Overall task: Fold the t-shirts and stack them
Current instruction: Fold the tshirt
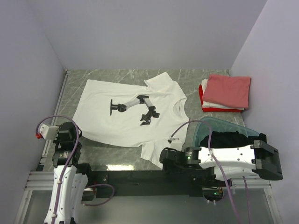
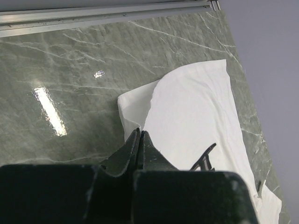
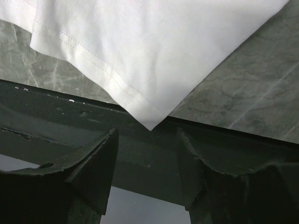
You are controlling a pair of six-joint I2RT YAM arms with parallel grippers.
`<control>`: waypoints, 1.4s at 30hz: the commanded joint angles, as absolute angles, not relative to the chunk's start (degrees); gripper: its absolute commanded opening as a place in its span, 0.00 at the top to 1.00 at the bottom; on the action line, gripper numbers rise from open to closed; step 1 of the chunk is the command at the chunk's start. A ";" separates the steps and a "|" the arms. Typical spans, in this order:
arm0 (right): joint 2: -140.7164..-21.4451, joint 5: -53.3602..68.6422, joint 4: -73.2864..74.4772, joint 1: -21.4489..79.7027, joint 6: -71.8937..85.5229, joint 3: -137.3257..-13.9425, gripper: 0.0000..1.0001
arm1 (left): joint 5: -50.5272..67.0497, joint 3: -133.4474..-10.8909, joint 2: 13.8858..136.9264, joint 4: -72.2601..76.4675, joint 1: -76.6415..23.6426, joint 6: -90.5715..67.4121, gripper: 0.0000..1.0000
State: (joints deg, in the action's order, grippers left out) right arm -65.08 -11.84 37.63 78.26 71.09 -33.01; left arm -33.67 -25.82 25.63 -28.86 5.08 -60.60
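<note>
One large white t-shirt with a dark graphic lay flat on the grey marble table. Its near sleeve corner sat just ahead of the right gripper, jaws apart, the nearer arm; the left gripper hovered closed by the shirt's left edge

The left arm stands folded upright at the surface's near-left corner, and the left pincer has its fingers pressed tip to tip. The right arm lies stretched leftward along the near edge, the right pincer with its fingers spread apart.
</note>
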 commanded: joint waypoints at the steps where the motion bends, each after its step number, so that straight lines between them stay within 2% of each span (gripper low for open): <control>1: -65.91 -14.42 36.91 78.75 72.07 -34.63 0.40 | -33.31 -26.72 25.31 -26.89 5.36 -59.15 0.99; 11: -72.24 -13.27 33.84 78.66 71.46 -34.10 0.39 | -33.22 -26.72 25.49 -26.98 5.27 -59.24 0.99; 14: -73.65 -13.10 34.36 78.84 71.46 -34.28 0.43 | -33.22 -26.72 25.58 -26.90 5.36 -59.24 0.99; 18: -75.32 -13.36 36.20 79.36 72.07 -34.45 0.54 | -33.22 -26.72 25.58 -26.89 5.36 -59.24 0.99; 30: -84.54 -14.94 40.52 81.65 72.51 -39.02 0.57 | -33.13 -26.46 25.75 -26.37 5.36 -59.33 0.99; 34: -87.53 -14.68 40.26 82.44 72.60 -39.46 0.69 | -33.05 -26.46 25.66 -26.37 5.36 -59.33 1.00; 35: -87.71 -14.68 39.99 82.53 72.51 -39.38 0.78 | -33.05 -26.54 25.66 -26.37 5.36 -59.33 0.99; 37: -87.63 -14.59 39.81 82.53 72.34 -39.11 0.87 | -33.05 -26.63 25.66 -26.37 5.36 -59.33 0.99; 38: -87.37 -14.94 39.99 82.53 72.33 -39.29 0.96 | -32.96 -26.63 25.66 -26.37 5.27 -59.24 0.99; 39: -87.10 -15.72 41.47 82.62 72.16 -39.72 1.00 | -32.96 -26.63 25.66 -26.45 5.27 -59.24 0.99; 42: -84.21 -18.53 47.17 82.62 72.16 -41.65 1.00 | -32.87 -26.81 25.66 -26.28 5.36 -59.15 0.99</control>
